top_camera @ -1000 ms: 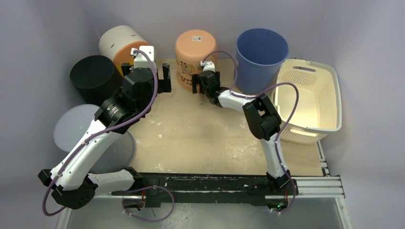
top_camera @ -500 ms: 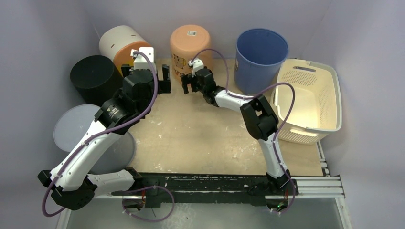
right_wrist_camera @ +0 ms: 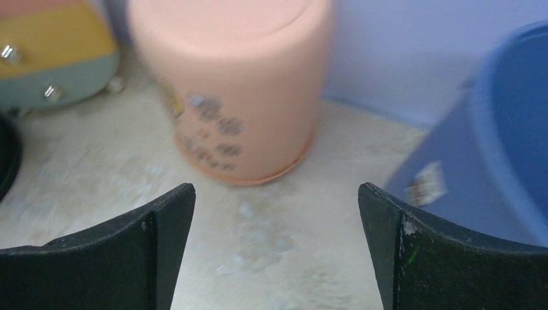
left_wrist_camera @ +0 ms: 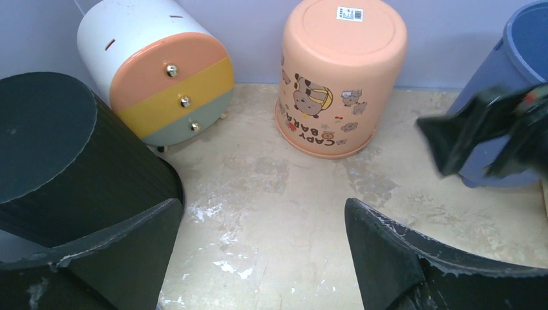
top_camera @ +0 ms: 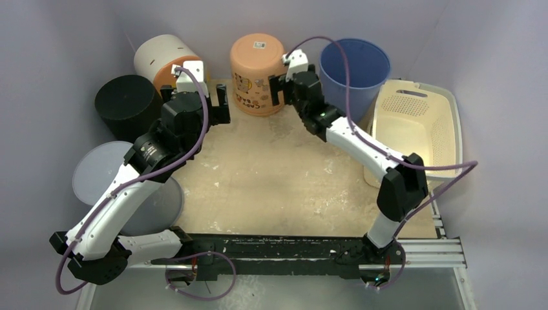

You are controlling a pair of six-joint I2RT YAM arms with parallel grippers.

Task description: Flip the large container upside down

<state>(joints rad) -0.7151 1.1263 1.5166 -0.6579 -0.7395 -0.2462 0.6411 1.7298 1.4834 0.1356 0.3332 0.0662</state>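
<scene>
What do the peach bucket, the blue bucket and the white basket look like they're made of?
Peach bucket: likely molded plastic, smooth satin surface, printed cartoon on its side.
Blue bucket: probably plastic too, smooth seamless wall, thick rim.
White basket: plastic, walls perforated in a regular molded grid.

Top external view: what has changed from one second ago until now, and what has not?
The right pincer, open and empty, left the front of the upside-down orange bucket and swung right, into the gap beside the blue bucket. The orange bucket shifted slightly left and back. The left pincer, open, the blue bucket and the laundry basket stayed almost unchanged.
</scene>
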